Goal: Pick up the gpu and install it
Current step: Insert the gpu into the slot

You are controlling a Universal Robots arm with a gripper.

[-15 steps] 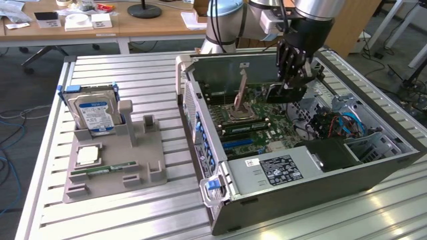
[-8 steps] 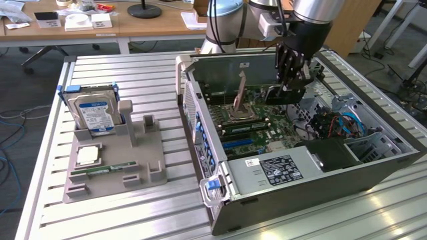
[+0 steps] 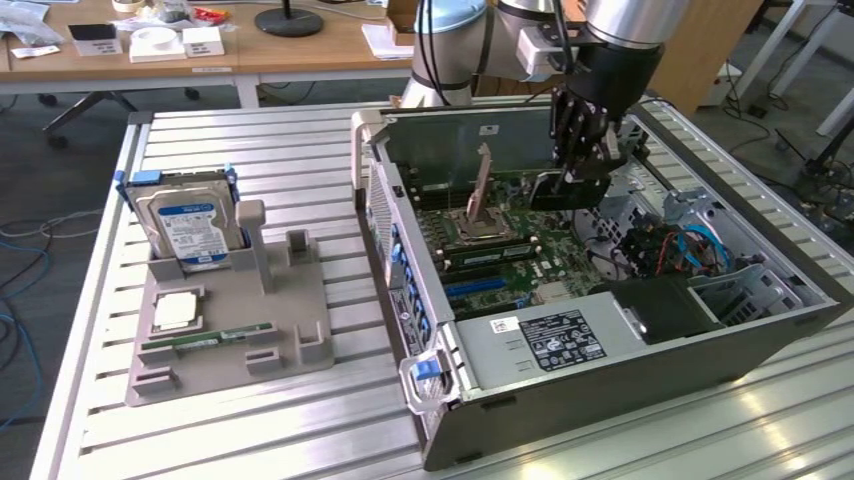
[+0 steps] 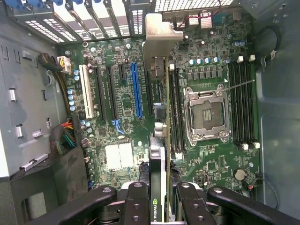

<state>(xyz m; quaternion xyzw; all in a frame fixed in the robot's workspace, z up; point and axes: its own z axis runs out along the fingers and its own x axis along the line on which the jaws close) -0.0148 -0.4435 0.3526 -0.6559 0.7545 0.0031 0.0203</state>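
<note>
Now the gpu [image 3: 567, 190] is held by the end effector [image 3: 583, 165], whose fingers are closed on the card's broad flat faces. It is seen in the upper right of the exterior view, hanging upright inside the open computer case [image 3: 601, 380]. It is just above the green main board [image 3: 514, 260] and not yet pushed in. In the wrist view the card is seen edge-on, between the blue slot [image 4: 136, 89] and the silver chip socket [image 4: 206, 115]. To do this step well, the card should probably be kept straight and lined up over its long slot. Its metal end plate [image 4: 159, 37] should be kept toward the case's back wall. It should be moved slowly and evenly, so nothing is bent.
</note>
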